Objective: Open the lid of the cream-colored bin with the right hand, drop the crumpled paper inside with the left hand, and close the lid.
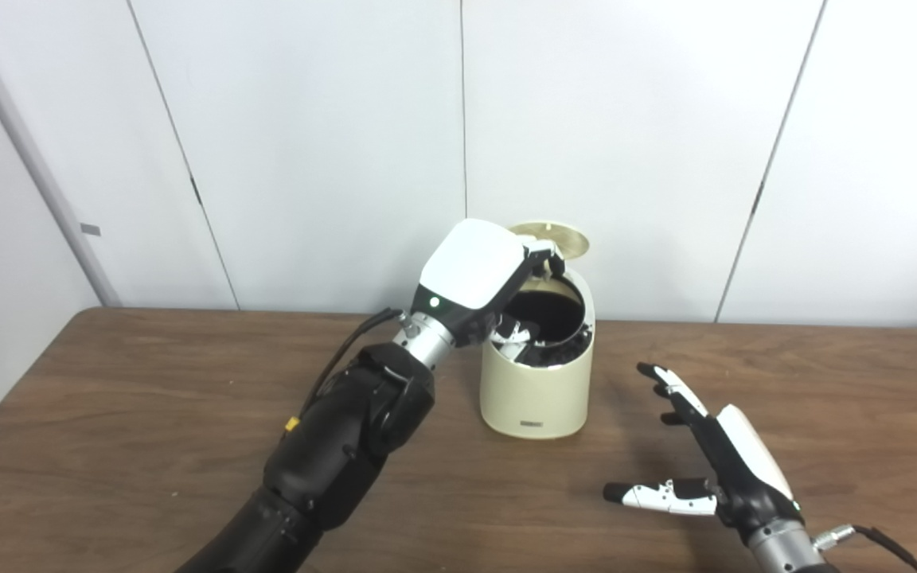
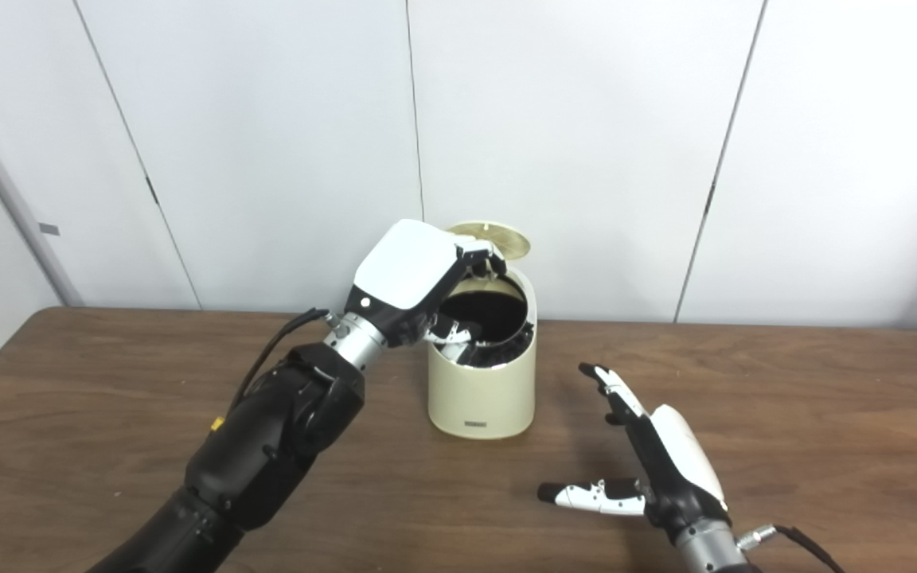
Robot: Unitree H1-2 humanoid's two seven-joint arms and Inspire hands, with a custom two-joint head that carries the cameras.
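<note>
Left eye view shows a cream-colored bin standing upright on the brown wooden bench, near the far edge and about in the middle between left and right. The bin is a small round container with smooth, slightly glossy walls and a small dark label low on its near side. Its top is cut at a slant, so the opening faces up and toward the near side. The inside is dark, almost black. The lid is open: it is a round disc with a pale golden underside, standing up at the far rim of the bin.

The left robot hand is over the left part of the opening. Its white back faces up and to the left, and its dark fingers curl down toward the far rim of the bin, close to the lid. Something white and crumpled-looking shows just inside the near left rim, below this hand, but I cannot tell if it is the paper or parts of the fingers. So I cannot tell if this hand holds something.

The right robot hand is near the right side of the bin, apart from it, low over the bench. It holds nothing, with fingers straight and thumb spread wide to the left.
</note>
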